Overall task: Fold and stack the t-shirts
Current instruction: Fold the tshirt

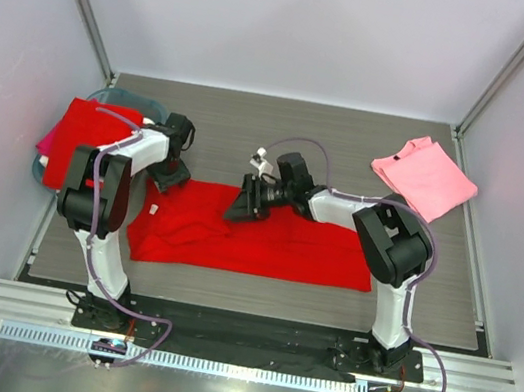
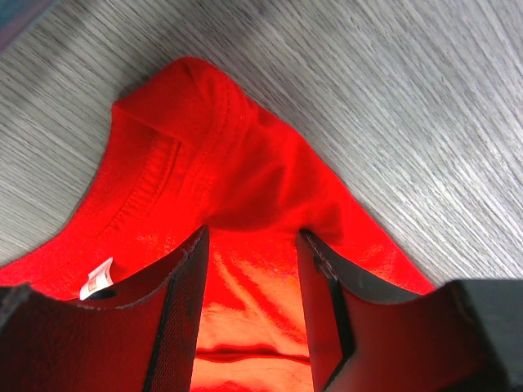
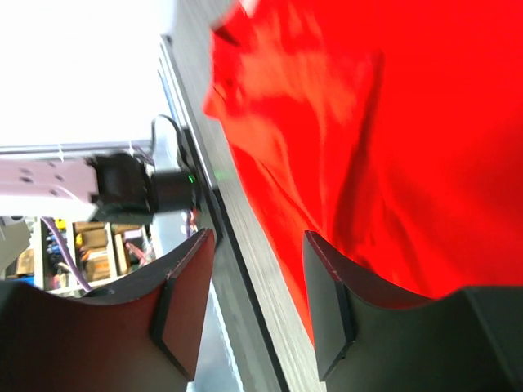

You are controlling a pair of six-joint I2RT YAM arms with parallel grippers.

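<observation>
Top external shows left arm [image 1: 132,158] and right arm [image 1: 341,208] reaching low over red t-shirt [image 1: 264,242], both pairs of jaws parted

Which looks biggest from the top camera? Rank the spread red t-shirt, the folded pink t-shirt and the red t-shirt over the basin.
1. Spread red t-shirt: clearly largest.
2-3. Folded pink t-shirt and red t-shirt over the basin: look alike; the left arm hides part of the red one, so unranked.

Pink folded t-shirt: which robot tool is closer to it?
Right. The right tool sits mid-table, left of the light pink cotton t-shirt; the left tool is even farther left.
</observation>
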